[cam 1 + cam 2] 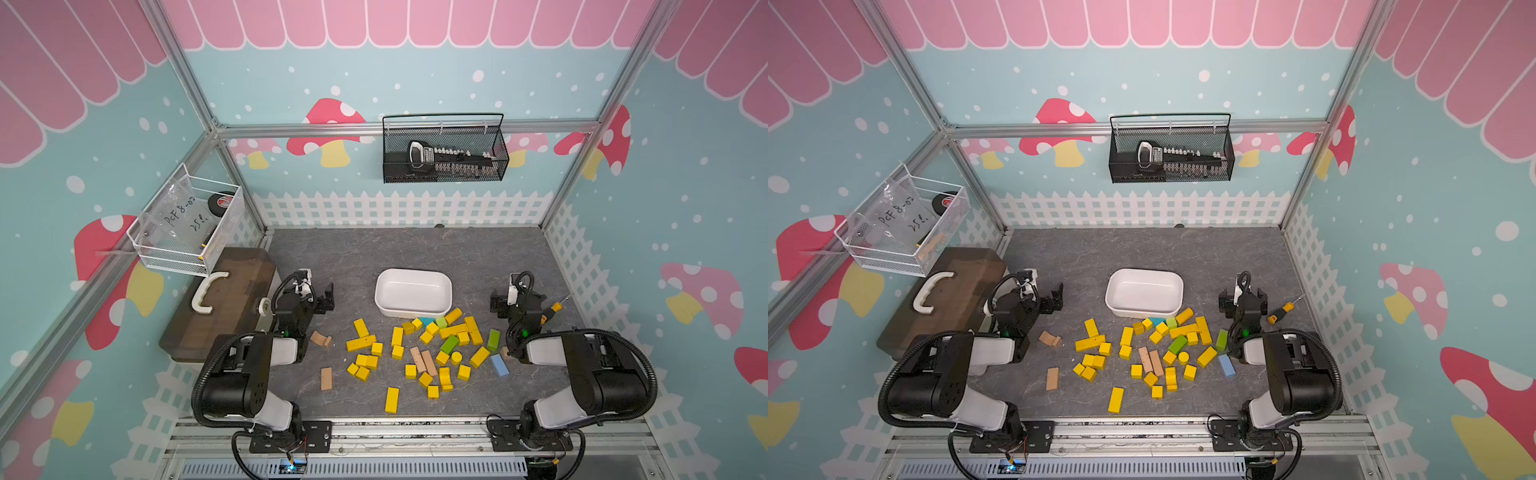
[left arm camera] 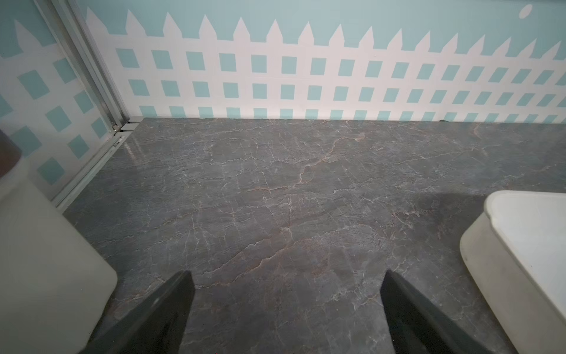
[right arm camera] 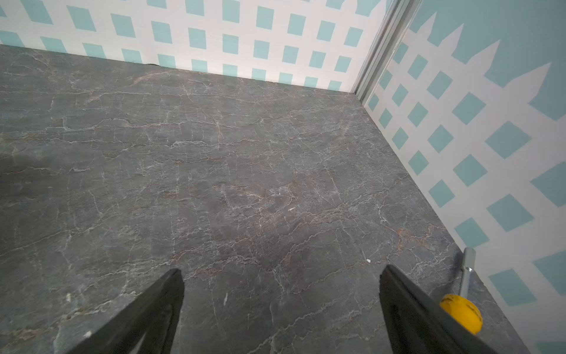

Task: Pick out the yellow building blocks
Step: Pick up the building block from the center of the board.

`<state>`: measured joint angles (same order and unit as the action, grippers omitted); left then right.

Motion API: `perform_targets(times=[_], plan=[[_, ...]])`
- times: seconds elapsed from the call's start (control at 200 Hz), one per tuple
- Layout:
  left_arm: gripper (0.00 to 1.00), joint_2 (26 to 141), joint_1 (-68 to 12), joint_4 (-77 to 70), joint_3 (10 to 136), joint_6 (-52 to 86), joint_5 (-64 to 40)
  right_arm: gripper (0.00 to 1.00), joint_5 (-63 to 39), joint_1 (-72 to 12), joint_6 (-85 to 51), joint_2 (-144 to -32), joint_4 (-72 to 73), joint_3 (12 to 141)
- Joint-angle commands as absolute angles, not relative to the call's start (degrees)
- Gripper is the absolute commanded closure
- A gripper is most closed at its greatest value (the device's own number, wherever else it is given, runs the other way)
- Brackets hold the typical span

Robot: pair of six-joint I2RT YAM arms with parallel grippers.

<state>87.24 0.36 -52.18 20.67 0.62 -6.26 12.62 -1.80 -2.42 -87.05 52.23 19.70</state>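
Jaws on my left tool [image 2: 287,272] and right tool [image 3: 280,269] stand wide, holding nothing. Yellow building blocks [image 1: 360,343] lie scattered on the bench [image 1: 374,249] beside the white tub [image 1: 413,291].

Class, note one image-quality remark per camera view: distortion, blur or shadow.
In both top views: wide-angle distortion splays the frame posts, yellow building blocks sharp; left wrist view: left fingers blurred, soft shadow beside the white tub; right wrist view: right fingers blurred, screwdriver handle soft.
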Motion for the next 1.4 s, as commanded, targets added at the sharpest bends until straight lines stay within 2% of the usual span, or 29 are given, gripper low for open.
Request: perform_targets(times=[0.0,0.41,0.53,0.866,0.941,1.046,1.126,1.166,1.271,1.336,1.396], plan=[[0.00,87.9,0.8,-52.8,21.2,-0.1,-6.7,0.01,12.8,-1.6,-2.7,-87.5,52.5,20.7],[0.00,87.9,0.8,-52.7,21.2,0.0,-6.7,0.01,12.8,-1.6,-2.7,-87.4,52.5,20.7],[0.00,88.0,0.8,-50.3,22.5,2.7,0.5,0.01,12.8,-1.6,-2.7,-87.4,52.7,20.6],[0.00,87.7,0.7,-50.7,22.5,2.8,1.3,0.01,12.7,-1.6,-2.8,-87.5,52.7,20.8],[0.00,82.3,0.1,-39.9,25.9,1.7,1.2,0.01,14.0,-1.6,-2.8,-87.0,53.2,20.6],[0.00,75.7,-2.2,-18.3,38.0,5.2,5.9,0.01,17.3,-2.5,-3.6,-77.7,35.7,26.4],[0.00,74.3,-2.8,-1.8,49.5,21.1,14.1,0.01,18.1,-2.5,-7.3,-71.2,15.7,35.7],[0.00,74.5,-2.8,4.0,54.9,22.2,10.9,0.01,16.9,-2.6,-9.5,-68.5,7.0,40.3],[0.00,73.8,-6.9,4.5,62.2,19.1,-2.4,0.01,12.7,-2.5,-18.3,-59.6,-4.4,45.5],[0.00,72.5,-12.8,4.5,65.0,14.1,-3.5,0.01,13.4,-2.5,-25.6,-54.3,-8.2,45.1],[0.00,72.2,-18.6,5.6,67.3,5.0,-2.2,0.01,20.0,-2.4,-36.7,-49.6,-16.3,45.0]])
